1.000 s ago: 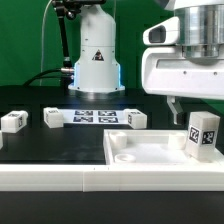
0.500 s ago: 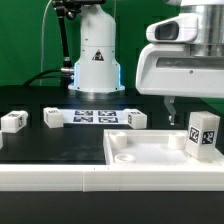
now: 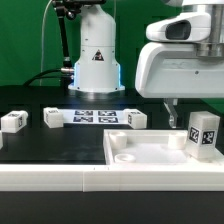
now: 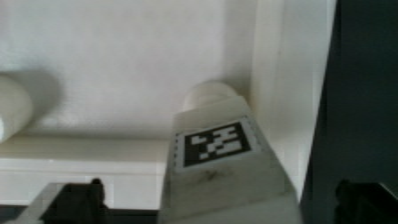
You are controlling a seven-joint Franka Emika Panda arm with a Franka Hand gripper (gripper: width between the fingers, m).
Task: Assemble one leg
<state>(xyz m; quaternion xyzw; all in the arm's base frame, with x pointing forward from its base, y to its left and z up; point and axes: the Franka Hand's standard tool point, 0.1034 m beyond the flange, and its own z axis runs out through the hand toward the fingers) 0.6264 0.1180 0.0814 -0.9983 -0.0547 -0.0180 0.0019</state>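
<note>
Leg [image 3: 204, 135] stood upright on square panel [image 3: 140, 152], at corner on exterior view's right; whether seated in socket, unclear. Judged light, rigid, smooth plastic, likely slippery; best pinched across flat sides, mid-height. Gripper [image 4: 217, 205] hung above leg, fingertips [image 4: 75, 200] spread wide either side, touching nothing. Only wrist view showed that gap; only exterior view showed spare legs [image 3: 52, 118] beside marker board [image 3: 95, 116]
</note>
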